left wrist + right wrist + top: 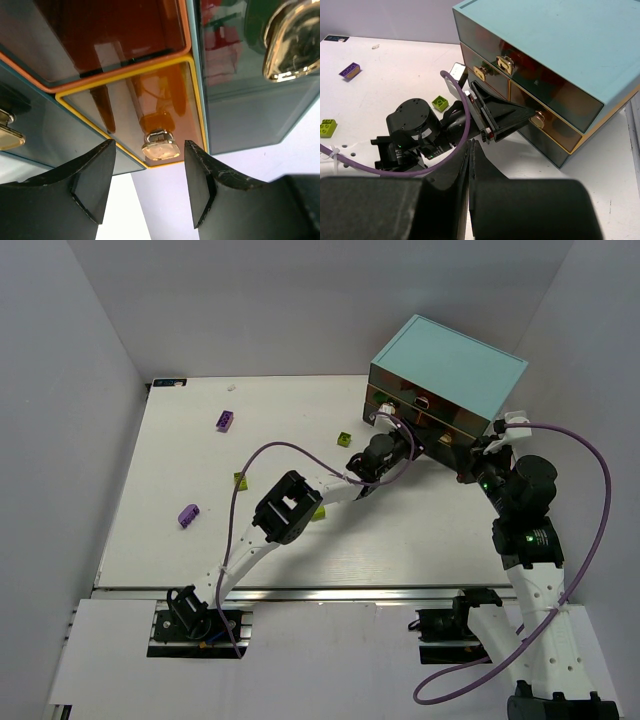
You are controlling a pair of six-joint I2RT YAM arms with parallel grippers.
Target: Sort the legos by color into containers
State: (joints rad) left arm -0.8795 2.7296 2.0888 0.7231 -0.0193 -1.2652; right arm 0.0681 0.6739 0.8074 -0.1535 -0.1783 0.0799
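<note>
The containers are brown translucent drawers in a cabinet [450, 373] with a light-blue top, at the back right. My left gripper [150, 185] is open in front of the yellow-rimmed drawer [165, 95]. That drawer's tan knob [160, 147] sits just past the fingertips, centred between them and untouched. In the right wrist view, the left gripper [507, 120] points at this knob [537, 120]. My right gripper [471, 150] is shut and empty, hovering near the cabinet's front right corner. Loose legos lie on the table: purple ones [225, 421] [188, 514] and lime ones [344, 438] [240, 480] [318, 512].
White walls close in the table on the left, back and right. The left arm [285, 508] stretches diagonally across the middle of the table. An orange-rimmed drawer [110, 30] sits to the left of the yellow-rimmed one, with other knobbed drawers [290, 45] above and below them.
</note>
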